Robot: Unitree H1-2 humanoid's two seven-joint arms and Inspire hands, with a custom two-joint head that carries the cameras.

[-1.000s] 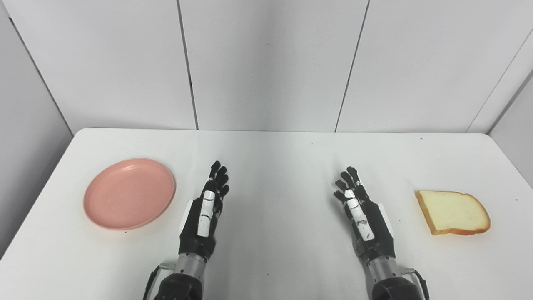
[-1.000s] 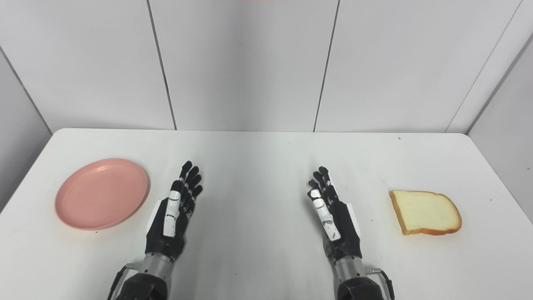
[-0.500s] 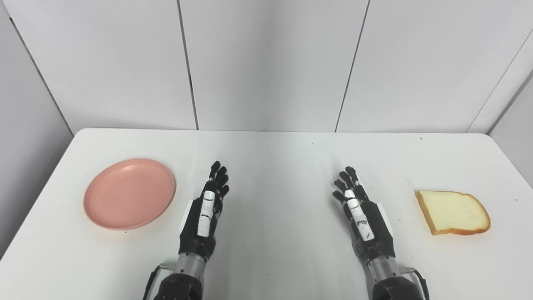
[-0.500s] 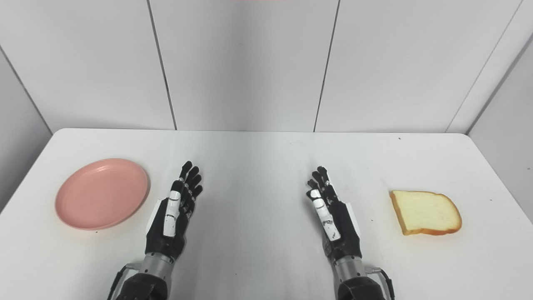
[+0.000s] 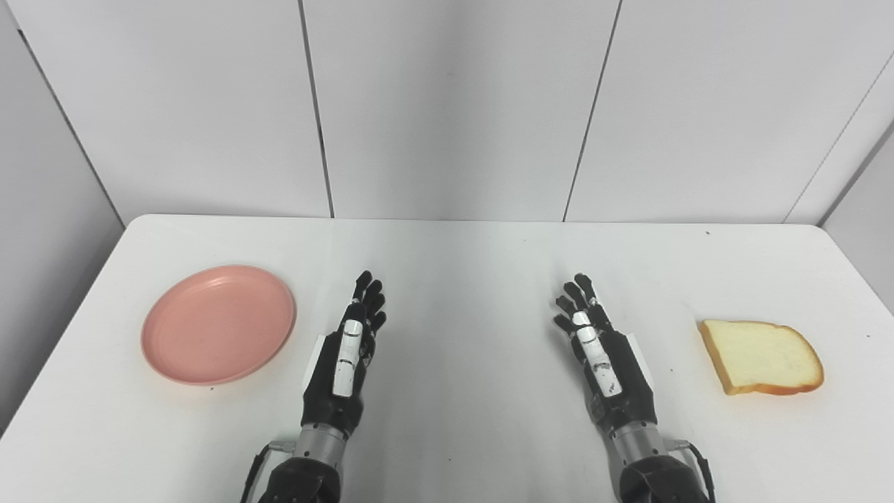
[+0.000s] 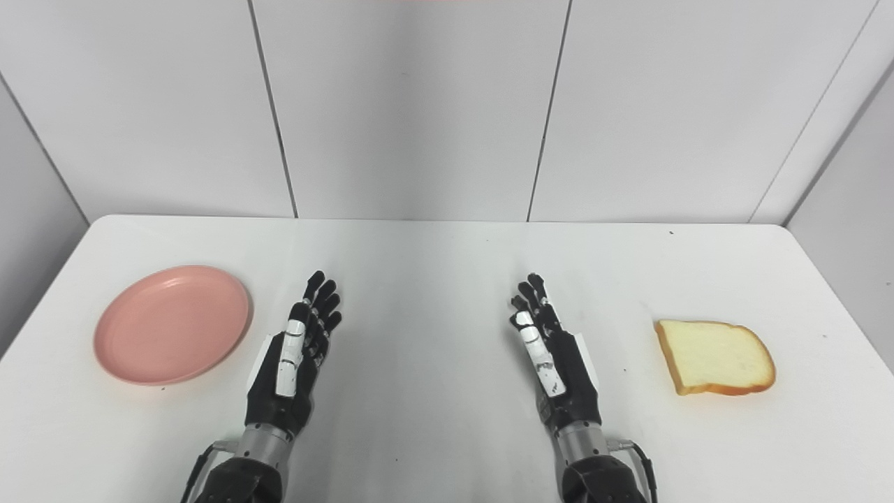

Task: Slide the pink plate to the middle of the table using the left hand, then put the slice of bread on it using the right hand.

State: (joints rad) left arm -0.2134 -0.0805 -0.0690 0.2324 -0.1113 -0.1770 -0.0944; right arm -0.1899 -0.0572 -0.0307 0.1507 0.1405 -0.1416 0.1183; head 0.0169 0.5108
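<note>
A round pink plate [image 5: 218, 323] lies flat on the left part of the white table [image 5: 461, 265], with nothing on it. A slice of bread [image 5: 761, 356] with a brown crust lies flat at the table's right. My left hand [image 5: 344, 360] stands edge-on just right of the plate, fingers straight, holding nothing and not touching the plate. My right hand [image 5: 602, 356] stands the same way in the right half, open, a hand's width left of the bread. In the right eye view the plate [image 6: 172, 323] and bread [image 6: 714, 357] show the same layout.
Grey wall panels [image 5: 447, 105] rise behind the table's far edge. The table's rounded corners sit near both side walls. Bare tabletop lies between my two hands.
My right hand has shifted slightly forward and a little to the left. The left hand, plate and bread stay where they were.
</note>
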